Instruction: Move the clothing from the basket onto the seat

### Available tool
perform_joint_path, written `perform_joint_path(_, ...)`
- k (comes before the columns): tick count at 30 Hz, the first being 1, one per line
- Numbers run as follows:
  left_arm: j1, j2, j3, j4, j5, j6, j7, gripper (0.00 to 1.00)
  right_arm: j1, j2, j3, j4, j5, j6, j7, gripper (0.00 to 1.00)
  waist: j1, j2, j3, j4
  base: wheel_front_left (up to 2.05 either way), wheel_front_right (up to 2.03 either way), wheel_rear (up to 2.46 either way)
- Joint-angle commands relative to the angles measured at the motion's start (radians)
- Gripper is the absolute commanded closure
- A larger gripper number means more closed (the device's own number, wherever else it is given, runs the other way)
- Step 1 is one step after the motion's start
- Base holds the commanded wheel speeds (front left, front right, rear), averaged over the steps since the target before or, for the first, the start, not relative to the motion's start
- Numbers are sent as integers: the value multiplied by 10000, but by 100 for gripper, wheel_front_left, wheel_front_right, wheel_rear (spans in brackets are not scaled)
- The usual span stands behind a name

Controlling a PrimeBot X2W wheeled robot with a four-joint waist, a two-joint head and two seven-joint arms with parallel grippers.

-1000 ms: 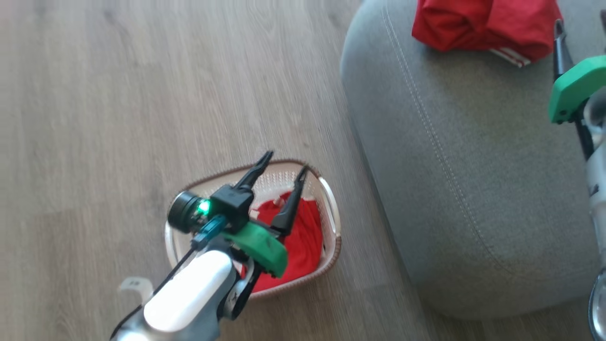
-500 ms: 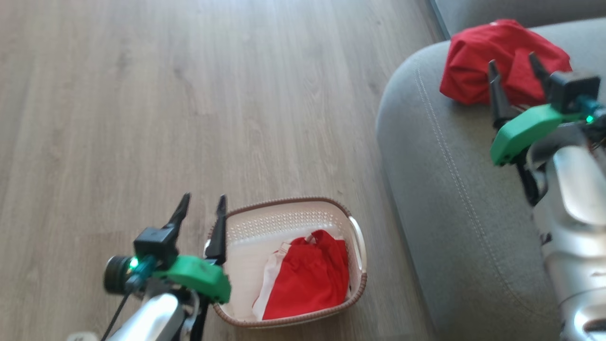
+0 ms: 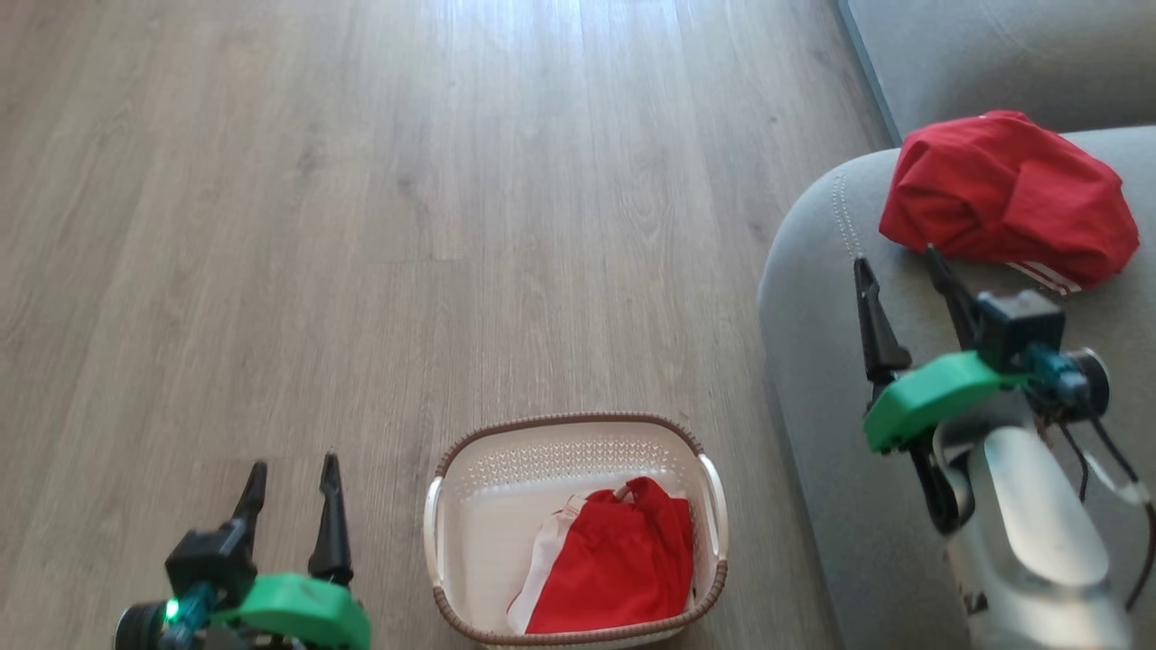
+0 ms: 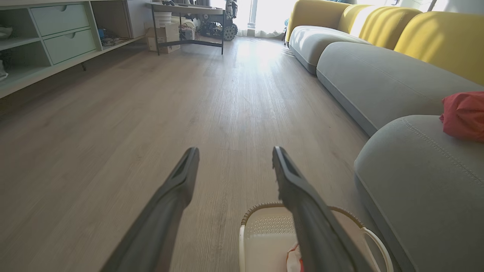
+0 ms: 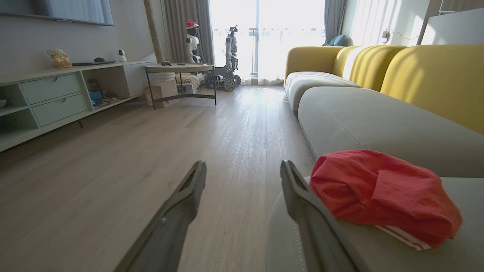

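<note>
Basket (image 3: 569,451) on floor (image 3: 361,226), left of seat (image 3: 813,542)

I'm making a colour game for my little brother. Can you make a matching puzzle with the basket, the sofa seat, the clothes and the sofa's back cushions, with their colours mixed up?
Things:
1. basket
2. seat
3. clothing
4. back cushions

Colours:
a. red
b. yellow
c. white with a brown rim
d. light grey

Pairs: 1-c, 2-d, 3-a, 4-b
</note>
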Motion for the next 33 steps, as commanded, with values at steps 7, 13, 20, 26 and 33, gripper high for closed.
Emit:
perform_joint_path(7, 678, 393, 890, -817, 254, 183, -126, 0, 1116, 174, 586, -1605, 434, -4, -73, 0, 0, -1, -187, 202, 0, 0, 0)
perform_joint_path(13, 1236, 323, 1079, -1075, 418, 117, -127, 0, 2133, 177, 970, -2398, 995, -4, 155, 0, 0, -1, -305, 300, 0, 0, 0)
perform_joint_path(20, 1477, 276, 1193, -1215, 497, 9, -127, 0, 3043, 178, 750, -2901, 1149, -4, 350, 0, 0, -1, -401, 468, 0, 0, 0)
perform_joint_path(26, 1473, 191, 1252, -1057, 513, -135, -127, 0, 3500, 178, 650, -3048, 1205, -4, 392, 0, 0, -1, -453, 564, 0, 0, 0)
perform_joint_path(33, 1482, 113, 1354, -816, 566, -282, -127, 0, 3617, 179, 714, -3045, 1315, -4, 402, 0, 0, -1, -517, 540, 0, 0, 0)
